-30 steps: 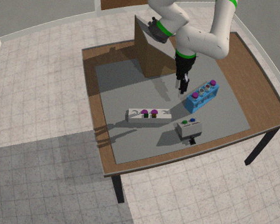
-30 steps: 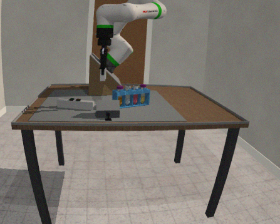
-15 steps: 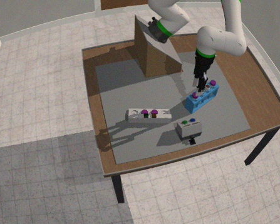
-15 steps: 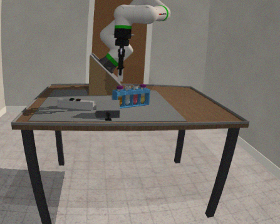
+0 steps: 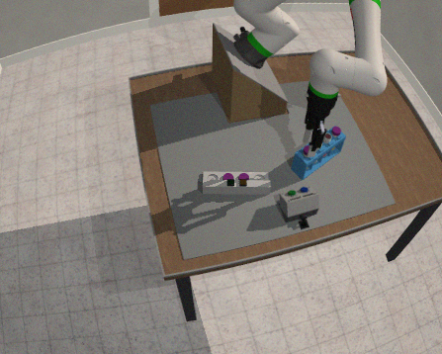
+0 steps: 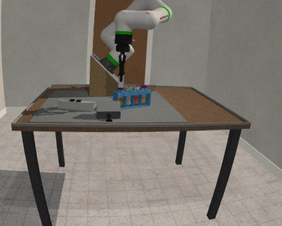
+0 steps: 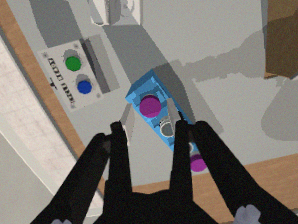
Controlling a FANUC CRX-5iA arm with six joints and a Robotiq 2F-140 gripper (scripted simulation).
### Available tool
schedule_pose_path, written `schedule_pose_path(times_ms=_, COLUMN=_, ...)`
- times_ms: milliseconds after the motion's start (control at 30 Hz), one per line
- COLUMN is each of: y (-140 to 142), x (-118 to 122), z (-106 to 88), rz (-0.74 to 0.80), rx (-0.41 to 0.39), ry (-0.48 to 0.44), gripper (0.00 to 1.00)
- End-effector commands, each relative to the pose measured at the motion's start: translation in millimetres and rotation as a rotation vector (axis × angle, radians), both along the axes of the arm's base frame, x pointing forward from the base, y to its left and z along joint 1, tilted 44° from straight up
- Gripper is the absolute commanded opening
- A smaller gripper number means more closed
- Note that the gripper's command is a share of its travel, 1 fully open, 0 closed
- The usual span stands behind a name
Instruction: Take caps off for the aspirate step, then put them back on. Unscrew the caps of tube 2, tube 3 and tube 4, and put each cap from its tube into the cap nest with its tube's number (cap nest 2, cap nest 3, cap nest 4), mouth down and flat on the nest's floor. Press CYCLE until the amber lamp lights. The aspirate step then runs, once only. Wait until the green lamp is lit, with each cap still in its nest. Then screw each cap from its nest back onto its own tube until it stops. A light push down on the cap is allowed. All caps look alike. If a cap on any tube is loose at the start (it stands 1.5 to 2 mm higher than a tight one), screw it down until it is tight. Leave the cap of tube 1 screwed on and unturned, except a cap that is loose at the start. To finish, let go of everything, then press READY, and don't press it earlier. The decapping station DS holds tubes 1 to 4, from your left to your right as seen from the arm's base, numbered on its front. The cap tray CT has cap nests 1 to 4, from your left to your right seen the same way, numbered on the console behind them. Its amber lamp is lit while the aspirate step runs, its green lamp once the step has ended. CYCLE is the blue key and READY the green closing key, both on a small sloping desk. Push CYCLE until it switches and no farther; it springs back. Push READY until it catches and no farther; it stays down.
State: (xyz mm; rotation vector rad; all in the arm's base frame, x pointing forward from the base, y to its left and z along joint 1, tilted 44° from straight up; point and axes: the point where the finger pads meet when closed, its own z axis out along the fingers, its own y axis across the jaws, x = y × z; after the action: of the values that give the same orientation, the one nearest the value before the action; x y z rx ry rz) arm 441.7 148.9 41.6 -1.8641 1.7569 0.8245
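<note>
The gripper hangs above the blue decapping station, fingers partly open and holding nothing. The purple cap on the end tube lies just ahead of the fingertips, between their two lines. Two caps sit in the cap tray, side by side.

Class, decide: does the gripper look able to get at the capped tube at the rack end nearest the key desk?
Probably yes: the gripper hangs just above that purple cap, fingers spread either side, nothing between them; the neighbouring tube stands uncapped.
</note>
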Motion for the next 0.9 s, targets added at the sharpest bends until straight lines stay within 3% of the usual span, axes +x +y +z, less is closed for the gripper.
schedule_pose_path(times_ms=0, y=3.0, x=-0.3, z=-3.3, rz=0.000, rx=0.000, ry=0.000, gripper=0.35)
schedule_pose_path(times_ms=867, y=9.5, x=-1.4, z=-10.1, rz=0.000, rx=0.000, ry=0.000, gripper=0.35)
